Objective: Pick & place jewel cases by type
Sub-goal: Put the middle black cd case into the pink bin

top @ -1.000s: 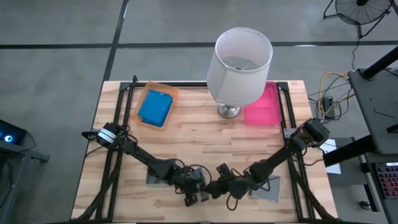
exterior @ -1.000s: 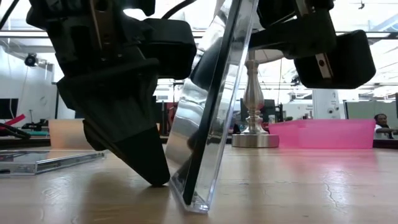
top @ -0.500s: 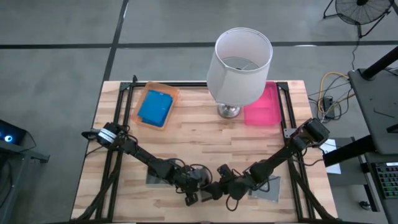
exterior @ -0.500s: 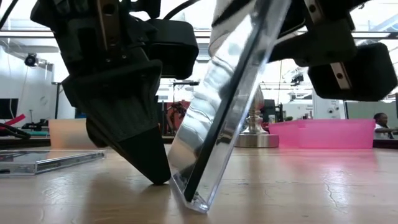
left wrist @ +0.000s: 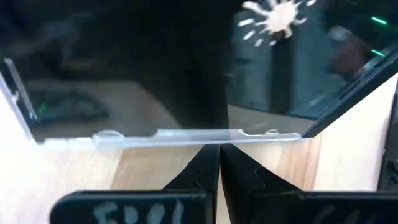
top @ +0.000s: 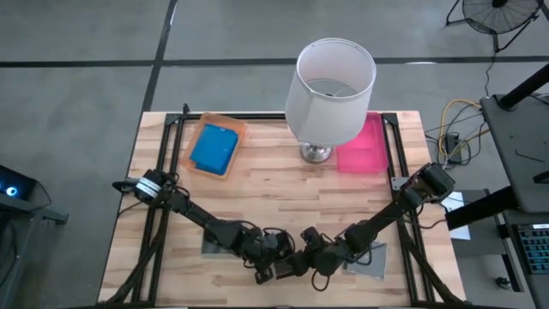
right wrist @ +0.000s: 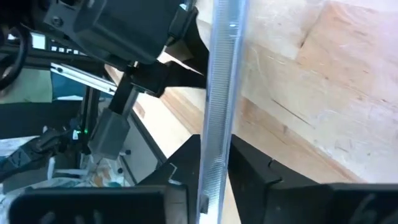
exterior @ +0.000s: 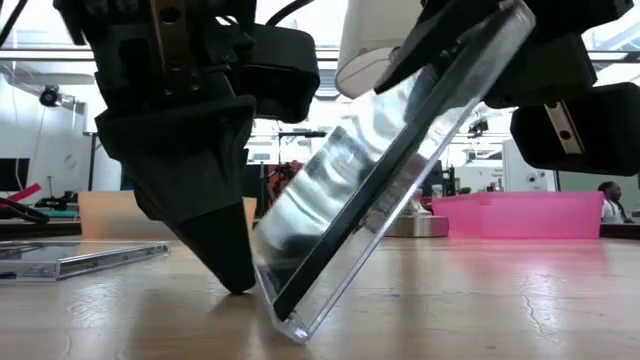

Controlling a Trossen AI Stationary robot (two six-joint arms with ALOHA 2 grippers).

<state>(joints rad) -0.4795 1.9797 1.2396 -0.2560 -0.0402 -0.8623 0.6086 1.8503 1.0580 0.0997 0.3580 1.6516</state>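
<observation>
A clear, dark-backed jewel case (exterior: 390,170) stands tilted near the table's front middle. Its lower edge (exterior: 290,322) is on the wood and its top leans toward the table's right. My right gripper (right wrist: 217,168) is shut on its upper edge. My left gripper (exterior: 238,283) is shut, with its tips on the table at the case's lower edge. Two more dark jewel cases lie flat, one (top: 213,247) under the left arm and one (top: 371,259) under the right arm. A blue jewel case (top: 214,148) lies in the orange tray (top: 196,129). My left gripper's shut fingertips (left wrist: 219,163) stand on the table against the tilted case's lower edge (left wrist: 161,135), slanting down from the table's left. My right gripper pinches the case's upper edge (right wrist: 219,124) between its two fingers, one on each flat face. It comes slanting down from the table's right. The case leans with its lower edge on the table.
A lamp with a white shade (top: 330,86) stands at the far middle, its metal base (top: 316,153) between the orange tray and the pink tray (top: 362,146). Bare wood lies in the table's middle.
The case has tipped over further toward the table's right. Its upper edge has swung right and down with my right gripper, which has tilted along with it. Its lower edge has stayed on the table by my left fingertips.
</observation>
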